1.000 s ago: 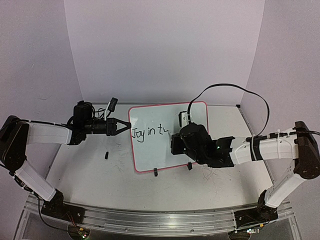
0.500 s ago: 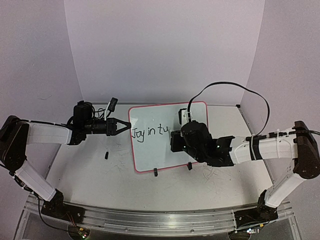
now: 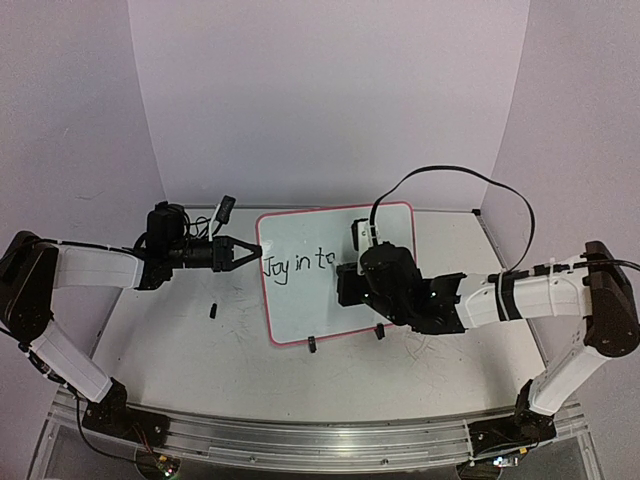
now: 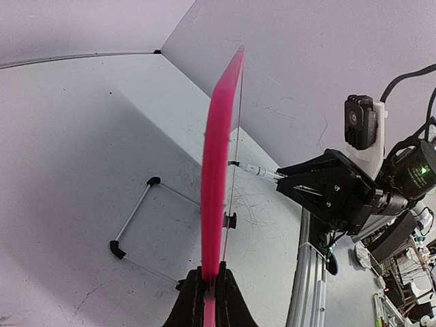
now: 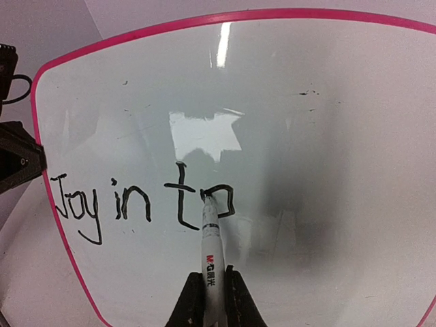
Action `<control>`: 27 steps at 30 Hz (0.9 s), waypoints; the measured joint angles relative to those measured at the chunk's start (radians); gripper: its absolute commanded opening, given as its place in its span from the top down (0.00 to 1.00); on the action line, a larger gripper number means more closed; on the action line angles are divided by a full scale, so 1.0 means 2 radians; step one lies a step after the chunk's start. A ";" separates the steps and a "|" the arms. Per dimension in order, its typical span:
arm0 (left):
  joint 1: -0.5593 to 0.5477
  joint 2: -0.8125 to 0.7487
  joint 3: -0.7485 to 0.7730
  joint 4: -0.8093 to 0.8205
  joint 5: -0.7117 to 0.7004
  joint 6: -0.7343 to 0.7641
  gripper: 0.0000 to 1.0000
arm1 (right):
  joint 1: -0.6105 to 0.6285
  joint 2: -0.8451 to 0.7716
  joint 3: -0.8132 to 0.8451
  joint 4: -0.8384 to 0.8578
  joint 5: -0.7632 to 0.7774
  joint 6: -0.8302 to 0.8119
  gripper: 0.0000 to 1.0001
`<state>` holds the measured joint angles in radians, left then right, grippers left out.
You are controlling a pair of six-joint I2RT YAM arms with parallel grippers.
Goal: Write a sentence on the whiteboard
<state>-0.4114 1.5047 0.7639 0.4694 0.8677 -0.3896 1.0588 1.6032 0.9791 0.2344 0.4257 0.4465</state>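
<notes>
Whiteboard (image 3: 330, 310) stands propped at the centre of the table (image 3: 180, 340), with its black feet at its 6 o'clock edge. My left pincer (image 3: 245, 254) is clamped narrow on the red rim at the board's 9 o'clock side. My right pincer (image 5: 210, 300), reaching in from 3 o'clock, is closed on a marker (image 5: 210, 238). The marker tip touches the last letter of the writing (image 5: 136, 201), "Joy in to".

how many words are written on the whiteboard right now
3, in one row on the whiteboard: Joy by the left rim, in beside it, to at the marker tip, maybe unfinished. None look hidden.
</notes>
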 measured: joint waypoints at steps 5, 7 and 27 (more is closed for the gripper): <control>0.000 0.000 0.000 0.000 0.001 0.000 1.00 | 0.000 -0.006 -0.003 -0.001 -0.004 0.000 1.00; 0.000 0.000 0.000 0.001 0.002 0.000 1.00 | -0.002 -0.016 -0.013 0.000 -0.007 0.000 1.00; 0.000 0.000 0.000 0.001 0.002 0.000 1.00 | -0.024 -0.045 -0.039 0.006 -0.016 0.002 1.00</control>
<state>-0.4118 1.5047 0.7643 0.4713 0.8726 -0.3889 1.0103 1.5123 0.9001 0.2470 0.3942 0.4496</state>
